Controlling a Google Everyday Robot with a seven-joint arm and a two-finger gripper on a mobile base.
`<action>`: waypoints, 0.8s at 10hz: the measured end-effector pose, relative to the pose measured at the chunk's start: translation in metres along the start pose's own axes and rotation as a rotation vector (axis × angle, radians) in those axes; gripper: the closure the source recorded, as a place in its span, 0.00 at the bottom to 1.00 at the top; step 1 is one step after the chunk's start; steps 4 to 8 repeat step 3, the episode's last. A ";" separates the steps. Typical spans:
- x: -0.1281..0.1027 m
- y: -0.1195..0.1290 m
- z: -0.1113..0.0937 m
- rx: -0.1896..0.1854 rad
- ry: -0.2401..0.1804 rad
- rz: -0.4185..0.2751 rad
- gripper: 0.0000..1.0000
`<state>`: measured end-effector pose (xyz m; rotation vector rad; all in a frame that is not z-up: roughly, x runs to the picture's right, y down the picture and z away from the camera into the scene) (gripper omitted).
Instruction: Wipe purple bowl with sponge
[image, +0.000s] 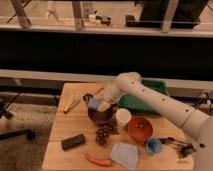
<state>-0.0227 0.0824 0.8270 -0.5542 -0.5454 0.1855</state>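
One gripper (100, 104) grasping blocky light-blue sponge (93, 103) | over round purple bowl (100, 116) rim

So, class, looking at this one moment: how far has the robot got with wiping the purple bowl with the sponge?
Done: the sponge is off the table and carried at the gripper.
In hand: the gripper sits at the far rim of the purple bowl, sponge at the bowl's edge, so wiping looks to be starting or under way.
Left: whether the inside has been wiped cannot be told; the sponge must still be put down.
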 end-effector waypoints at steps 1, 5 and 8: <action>0.003 0.004 0.005 -0.010 0.005 -0.002 0.98; 0.005 0.010 0.012 -0.024 0.016 -0.010 0.98; 0.005 0.010 0.012 -0.024 0.016 -0.010 0.98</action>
